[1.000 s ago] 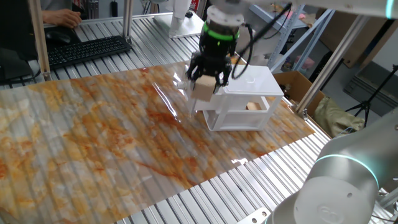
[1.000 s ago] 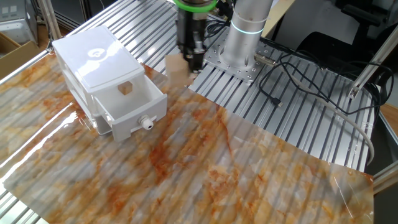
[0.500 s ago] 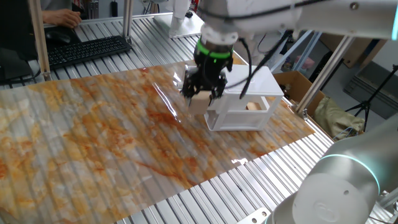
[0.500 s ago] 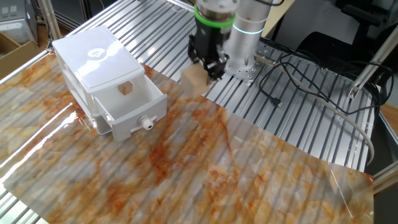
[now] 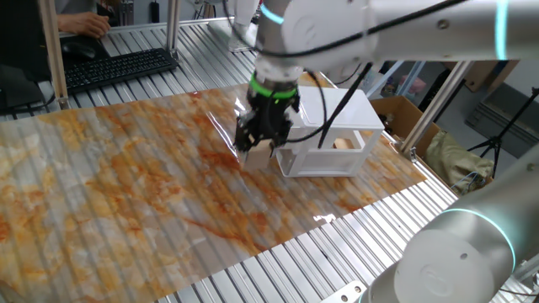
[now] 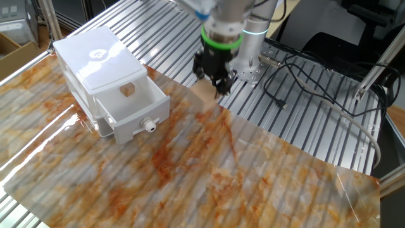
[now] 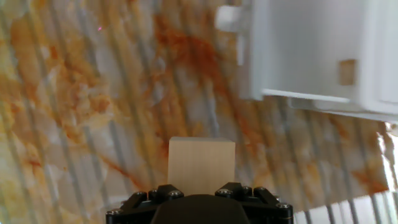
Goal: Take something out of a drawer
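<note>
My gripper is shut on a pale wooden block and holds it well above the marbled mat, just off the cabinet's side. In the other fixed view the gripper has the block under it, to the right of the drawer. The drawer is pulled out of the white cabinet, and a small wooden cube lies in it. In the hand view the block stands between my fingers, and the drawer with its knob and the cube is at the upper right.
The orange-marbled mat covers the ribbed metal table. A keyboard lies at the far left edge. Cables run behind the arm's base. A cardboard box stands beyond the cabinet.
My gripper has carried the block down and away from the cabinet, toward the mat. The drawer and the cube in it have not moved.
</note>
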Controlling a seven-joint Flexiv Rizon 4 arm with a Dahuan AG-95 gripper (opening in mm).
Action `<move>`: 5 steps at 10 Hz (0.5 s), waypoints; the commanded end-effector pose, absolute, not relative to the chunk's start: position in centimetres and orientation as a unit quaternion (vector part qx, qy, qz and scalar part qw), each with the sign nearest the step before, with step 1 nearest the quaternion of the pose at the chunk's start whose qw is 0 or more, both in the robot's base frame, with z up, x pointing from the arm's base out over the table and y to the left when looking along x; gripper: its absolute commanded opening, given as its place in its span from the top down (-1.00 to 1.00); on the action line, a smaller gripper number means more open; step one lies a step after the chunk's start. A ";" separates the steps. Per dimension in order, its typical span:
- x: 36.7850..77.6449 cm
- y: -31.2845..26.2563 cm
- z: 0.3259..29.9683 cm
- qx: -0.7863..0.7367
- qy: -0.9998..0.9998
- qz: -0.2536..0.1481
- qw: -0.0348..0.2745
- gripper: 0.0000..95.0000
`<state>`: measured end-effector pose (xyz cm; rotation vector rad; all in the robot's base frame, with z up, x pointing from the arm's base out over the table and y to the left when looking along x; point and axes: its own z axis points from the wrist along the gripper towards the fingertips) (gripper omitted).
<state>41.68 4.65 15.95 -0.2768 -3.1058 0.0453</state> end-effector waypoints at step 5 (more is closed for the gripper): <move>42.0 4.9 11.2 -0.058 -0.998 0.011 0.010 1.00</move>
